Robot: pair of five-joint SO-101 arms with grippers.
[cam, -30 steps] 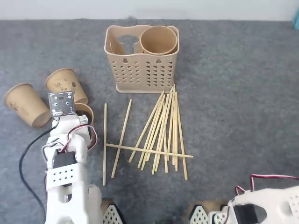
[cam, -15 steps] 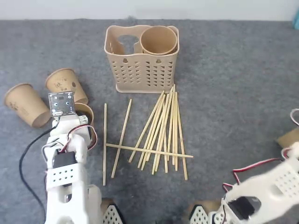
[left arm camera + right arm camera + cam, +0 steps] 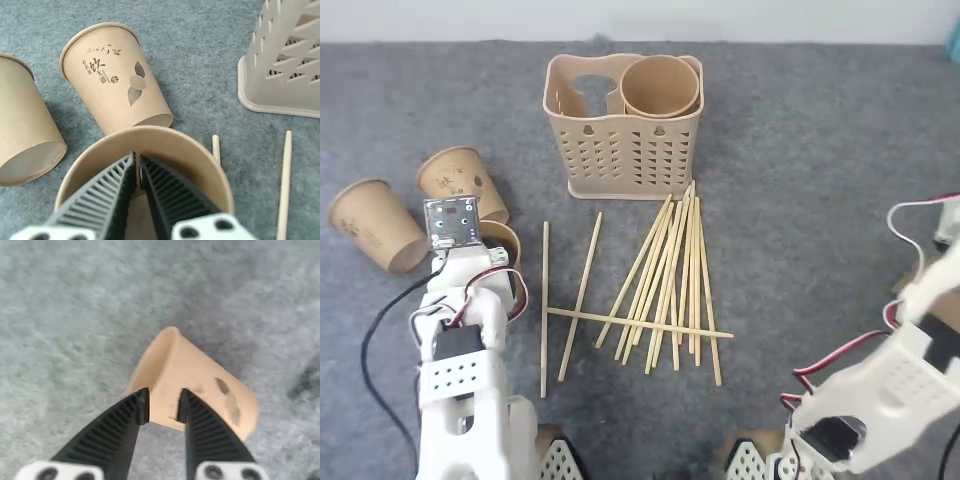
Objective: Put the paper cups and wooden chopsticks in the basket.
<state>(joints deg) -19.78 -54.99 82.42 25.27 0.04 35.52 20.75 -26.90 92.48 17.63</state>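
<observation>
the left arm is covering most of an upright paper cup; the basket is running off the left wrist view's edge; the lying cup is looking blurred.

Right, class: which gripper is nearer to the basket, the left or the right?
Left. The left gripper is over an upright paper cup, a little to the left of the basket and nearer the arms. The right gripper is over a tipped paper cup far off to the basket's right.
</observation>
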